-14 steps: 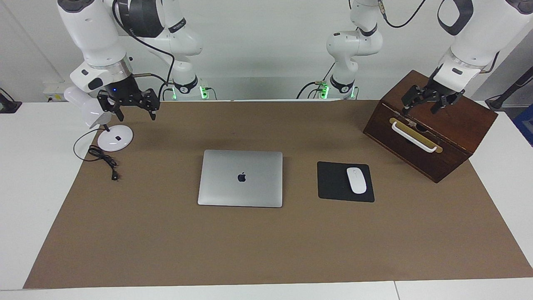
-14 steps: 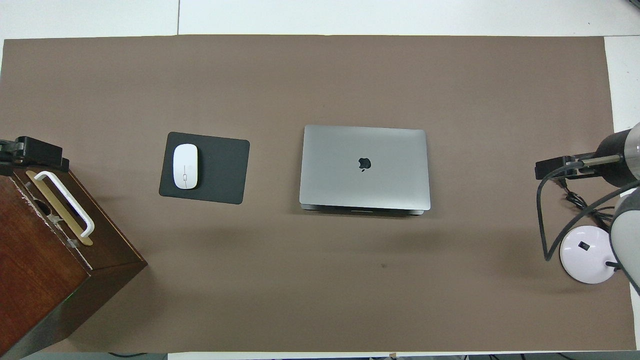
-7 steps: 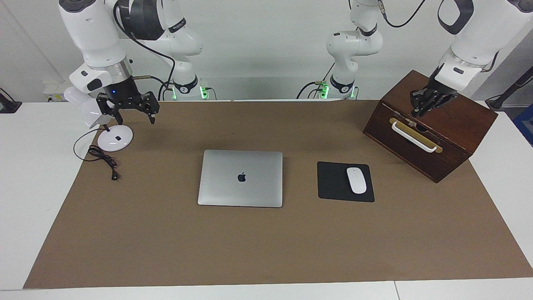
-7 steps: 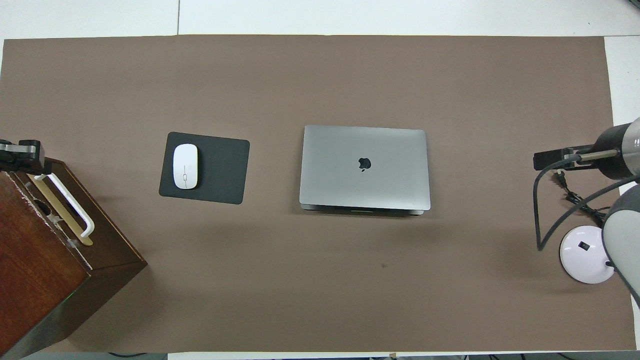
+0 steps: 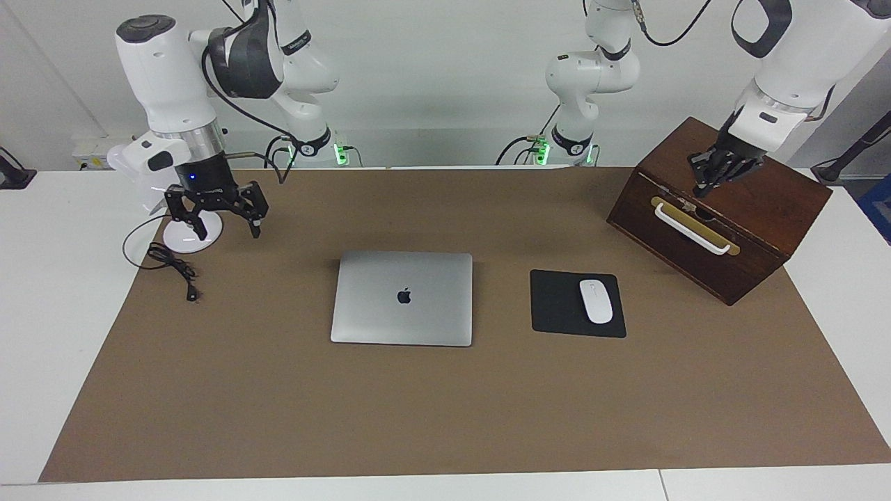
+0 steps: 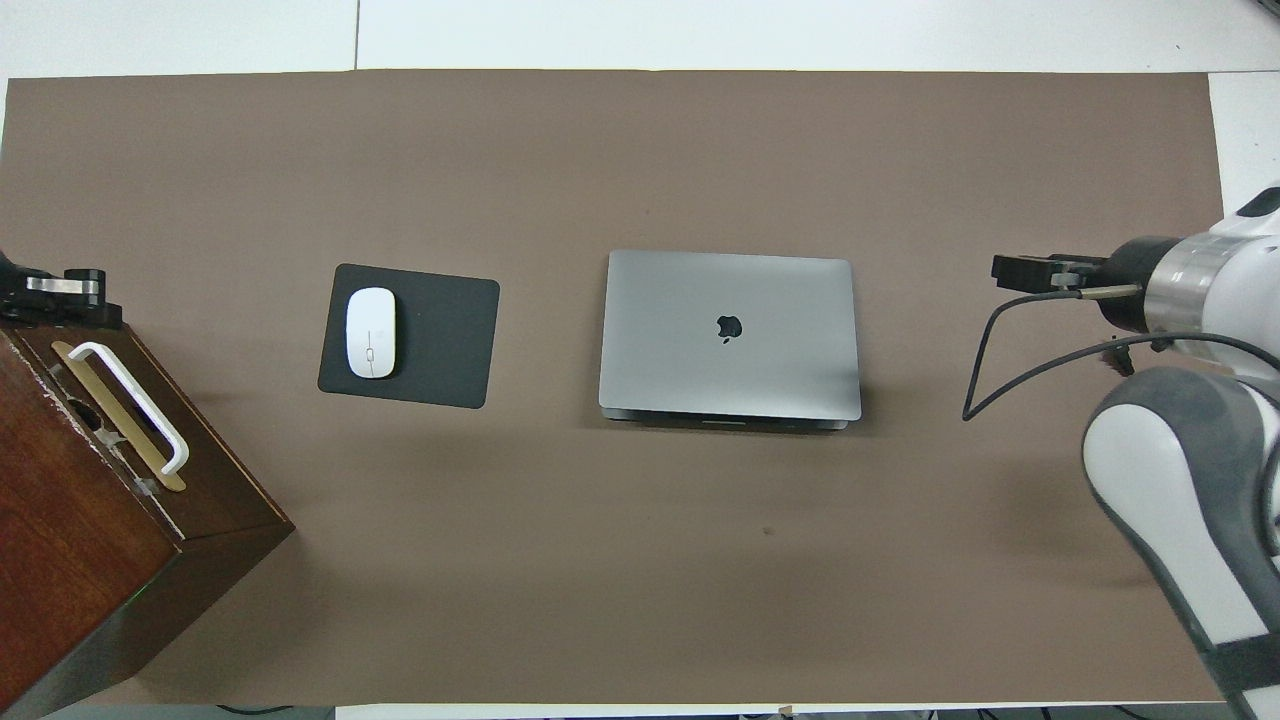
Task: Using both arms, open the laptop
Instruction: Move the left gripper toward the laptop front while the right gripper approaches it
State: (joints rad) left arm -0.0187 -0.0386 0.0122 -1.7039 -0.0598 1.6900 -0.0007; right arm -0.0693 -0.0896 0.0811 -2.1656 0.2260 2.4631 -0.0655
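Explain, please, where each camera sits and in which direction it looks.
Facing view: high across the table, looking at both robots; both arms show, cut off at the top, left gripper over the wooden box, right gripper over the lamp base.
Overhead view: high above the robots' end, looking steeply down; only the arms' ends show.
Shared: the closed laptop, mouse, mouse pad.

Looking like robotics lab: two white arms (image 5: 174, 90) bolted along tabletop (image 5: 42, 278) edge, brown mat (image 5: 445, 403) covering it, bare white wall (image 5: 445, 69), cabling trailing.
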